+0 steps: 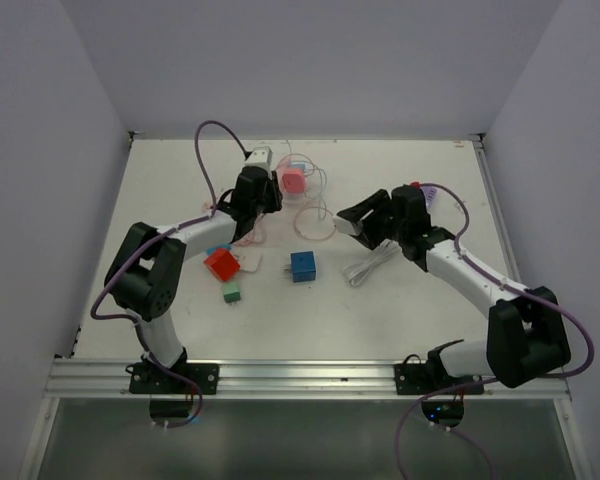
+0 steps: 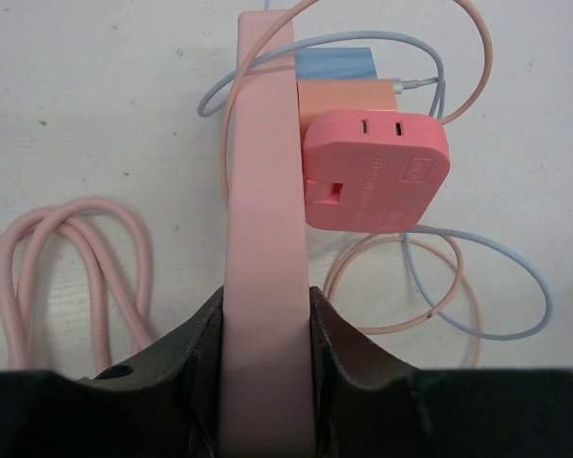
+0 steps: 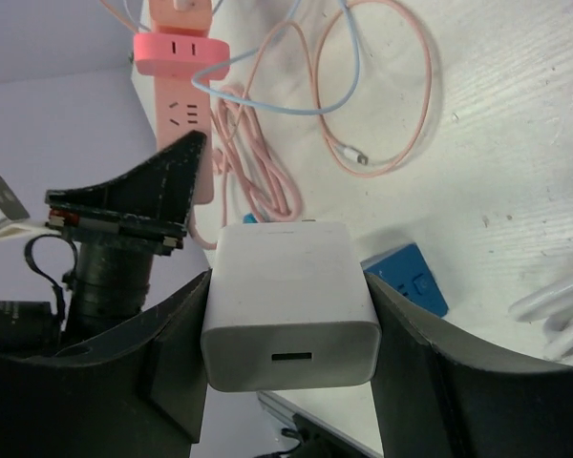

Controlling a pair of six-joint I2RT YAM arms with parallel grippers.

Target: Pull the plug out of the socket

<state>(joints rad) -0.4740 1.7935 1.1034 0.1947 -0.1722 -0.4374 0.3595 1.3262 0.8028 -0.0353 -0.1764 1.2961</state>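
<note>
Left pincer (image 2: 265, 320) clamps the smooth pink power strip (image 2: 263, 181), while right pincer (image 3: 286, 286) grips a boxy white plug (image 3: 291, 329).

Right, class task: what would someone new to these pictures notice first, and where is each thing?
The left hand is clamped on a long pink power strip toward the table's far side, with a pink cube adapter sitting on it. The right hand holds a white charger block at centre-right. A red cube and a blue cube lie loose between the arms.
</note>
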